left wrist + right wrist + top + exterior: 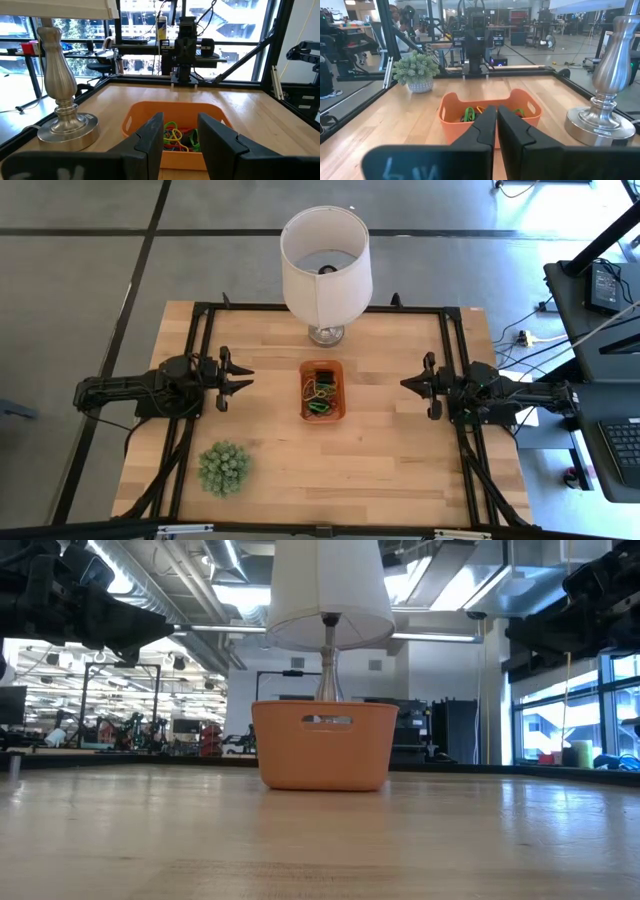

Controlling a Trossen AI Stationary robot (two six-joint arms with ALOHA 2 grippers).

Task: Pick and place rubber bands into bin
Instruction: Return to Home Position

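Observation:
The orange bin (pixel 322 391) stands at the table's middle and holds a heap of green, yellow, red-brown and black rubber bands (pixel 321 394); they also show inside the bin (pixel 175 125) as rubber bands (pixel 176 136), and in the bin (pixel 490 117) as rubber bands (pixel 470 114). My left gripper (pixel 247 377) hovers open at the table's left side, pointing at the bin, holding nothing. My right gripper (pixel 405 384) hovers at the right side, shut and empty, also pointing at the bin. In the low view the bin (pixel 323 745) sits flat on the wood.
A white-shaded lamp (pixel 324 265) with a silver base (pixel 65 125) stands just beyond the bin's far end. A spiky green ball plant (pixel 223 468) sits near the left near corner. Bare wood lies between each gripper and the bin.

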